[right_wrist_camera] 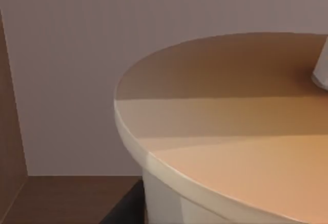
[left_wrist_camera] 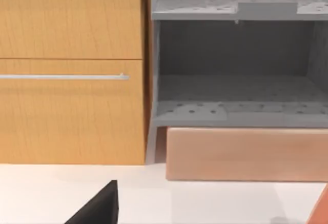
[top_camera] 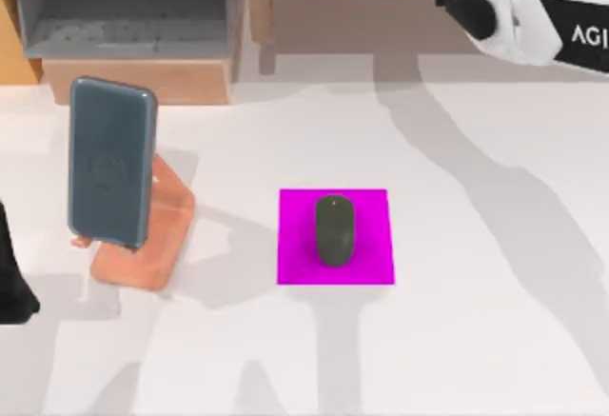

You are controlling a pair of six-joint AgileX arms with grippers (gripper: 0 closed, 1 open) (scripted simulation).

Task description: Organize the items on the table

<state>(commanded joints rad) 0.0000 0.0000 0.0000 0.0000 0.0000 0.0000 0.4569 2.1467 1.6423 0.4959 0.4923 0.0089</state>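
White table point(top_camera: 476, 340) spreads across most of the top view, crossed by soft grey shadows. Along its far edge stands a wooden and grey shelf unit point(top_camera: 133, 26); the left wrist view looks straight at it, with a wood-grain cabinet front point(left_wrist_camera: 72, 70) bearing a thin metal handle bar point(left_wrist_camera: 64, 77), open grey shelves point(left_wrist_camera: 238, 70) speckled with small dots, and a plain tan base panel point(left_wrist_camera: 246, 155).

At the top right corner of the top view the right arm point(top_camera: 533, 7) reaches in, white with black parts, and the letters "AGI" can be read on its casing before the edge cuts them off. Whether its fingers are apart or together cannot be told. The right wrist view faces a round tan-topped surface point(right_wrist_camera: 230, 131) against a dull mauve wall.

On the table's left side the smartphone point(top_camera: 111, 161) leans propped on the salmon-orange phone stand point(top_camera: 152, 245), a faint circular mark on its back. Near the middle lies a magenta square pad point(top_camera: 366, 245), and the mouse point(top_camera: 334, 230) rests on it.

A black part of the left arm point(top_camera: 11, 283) shows at the left edge; its fingers' state cannot be told.
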